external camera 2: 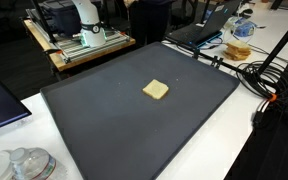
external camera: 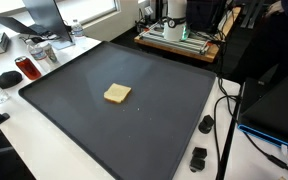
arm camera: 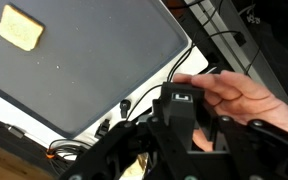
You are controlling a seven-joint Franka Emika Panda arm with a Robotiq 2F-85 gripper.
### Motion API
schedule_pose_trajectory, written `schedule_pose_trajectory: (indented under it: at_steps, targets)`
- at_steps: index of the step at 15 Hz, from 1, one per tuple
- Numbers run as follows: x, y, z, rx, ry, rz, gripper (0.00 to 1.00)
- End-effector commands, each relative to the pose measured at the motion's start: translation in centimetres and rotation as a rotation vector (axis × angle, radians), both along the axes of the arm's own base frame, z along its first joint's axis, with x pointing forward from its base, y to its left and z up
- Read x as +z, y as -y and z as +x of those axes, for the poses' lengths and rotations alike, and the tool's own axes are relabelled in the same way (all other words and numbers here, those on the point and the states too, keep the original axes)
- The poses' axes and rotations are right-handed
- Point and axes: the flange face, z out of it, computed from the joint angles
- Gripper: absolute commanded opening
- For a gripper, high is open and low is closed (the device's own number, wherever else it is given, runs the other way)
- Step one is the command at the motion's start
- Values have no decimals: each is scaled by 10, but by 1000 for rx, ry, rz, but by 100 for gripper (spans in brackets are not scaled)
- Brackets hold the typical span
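Dark mat [external camera: 84, 120] covering white worktop [external camera: 39, 150]. Yellow square piece [arm camera: 20, 28] lying well ahead of tool [arm camera: 192, 135]. Person's hand [arm camera: 239, 95] touching tool; jaws apart or together, cannot tell. Good approach would be: centring tool above piece, hand clear.

On white table [external camera: 54, 145], dark mat [external camera: 144, 130]; yellow bread slice [external camera: 117, 93] lies mid-mat.

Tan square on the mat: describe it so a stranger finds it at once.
A large dark mat covers most of the white table. Near its middle lies a tan square piece, perhaps bread. It alone sits on the mat, pale against black.
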Motion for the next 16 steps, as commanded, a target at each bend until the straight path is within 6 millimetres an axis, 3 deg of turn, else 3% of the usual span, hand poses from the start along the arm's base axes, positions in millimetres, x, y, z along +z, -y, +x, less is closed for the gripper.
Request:
schedule_pose_trajectory:
  at_steps: [1, 3, 11, 12, 13, 16]
  targets:
    - [4, -2, 4, 30, -13, 16, 24]
    - [3, -2, 4, 32, -13, 15, 6]
    - [4, 1, 10, -15, -20, 33, 5]
    - [4, 7, 16, -42, -23, 53, 5]
    - [4, 31, 33, -80, -24, 69, 5]
    - [4, 66, 71, -224, -37, 84, 5]
